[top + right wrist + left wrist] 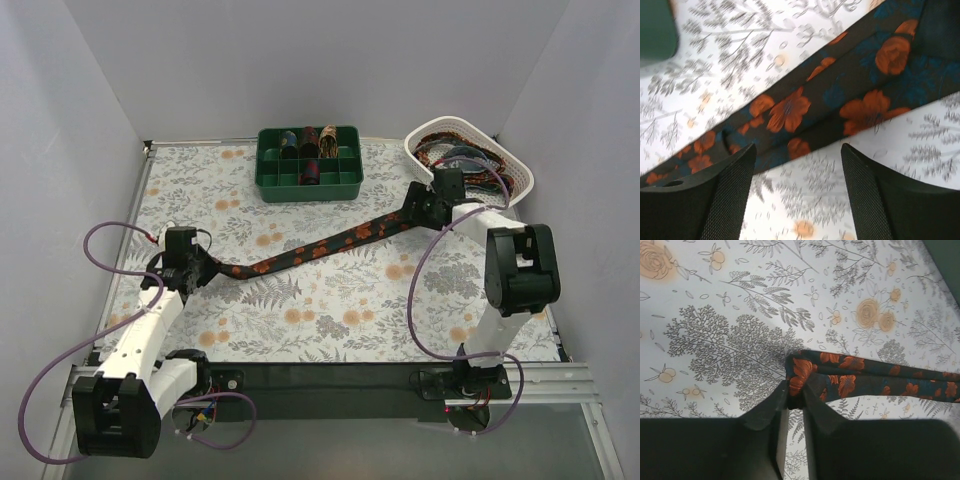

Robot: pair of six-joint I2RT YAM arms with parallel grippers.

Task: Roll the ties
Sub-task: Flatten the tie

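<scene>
One dark tie with orange-red flowers (320, 248) lies stretched diagonally across the flowered tablecloth. Its narrow end (802, 374) is between the jaws of my left gripper (796, 390), which sits at the left of the table (197, 268) and is starting to open. The wide end (830, 95) lies flat under my right gripper (418, 208). In the right wrist view that gripper (797, 146) is open, its fingers apart at the tie's edge, holding nothing. Rolled ties (310, 140) sit in the green tray.
A green compartment tray (308, 187) stands at the back centre. A white basket (425, 135) of loose ties is at the back right, close behind my right gripper. Purple cables loop beside both arms. White walls enclose the table.
</scene>
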